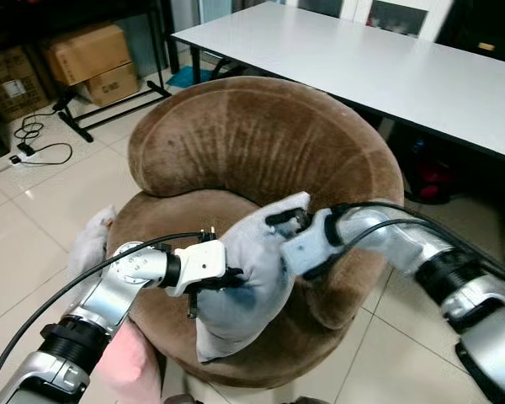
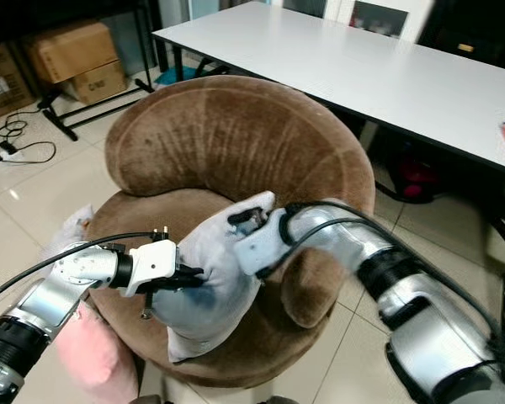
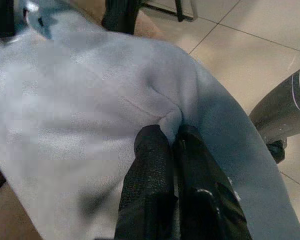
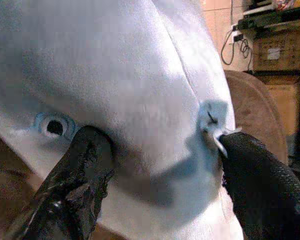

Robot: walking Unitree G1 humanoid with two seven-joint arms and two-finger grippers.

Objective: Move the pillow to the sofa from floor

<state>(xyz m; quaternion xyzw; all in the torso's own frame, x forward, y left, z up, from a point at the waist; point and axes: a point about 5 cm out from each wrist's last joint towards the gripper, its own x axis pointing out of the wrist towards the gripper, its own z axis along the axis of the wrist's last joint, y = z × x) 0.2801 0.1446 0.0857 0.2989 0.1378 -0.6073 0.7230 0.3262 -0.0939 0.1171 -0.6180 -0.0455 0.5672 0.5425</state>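
Now held over the front of the sofa (image 1: 261, 135) seat: a grey pillow (image 1: 244, 286), upright, its lower corner drooping just inside the seat's front edge. Pinched on its near side by the left end effector (image 3: 172, 145), fingers pressed together on a small fold of cover near a seam. Flanked at the upper edge by the right end effector (image 4: 155, 150), fingers spread wide to either side of the fabric, one tip against a small tag or clip; firm hold there cannot be told from the wrist view. Probably light and very soft, judging by the sag and the creases drawn up at the pinch; no stiffness to lean on, so likely to fold and swing from whatever point carries it. Cover plush-looking, perhaps a little slick, so a thin pinch of cloth could slip. Better taken by a thick bunch of filling and cover together, or along the seam or corner, than by surface fabric alone. Not fragile. Seemingly close to done: needs lowering further back onto the seat, toward the backrest, before letting go, lest it tip off the front edge. Beside the sofa's left edge, on the floor, a pink cushion (image 2: 93, 353) and another pale one (image 1: 91, 236).
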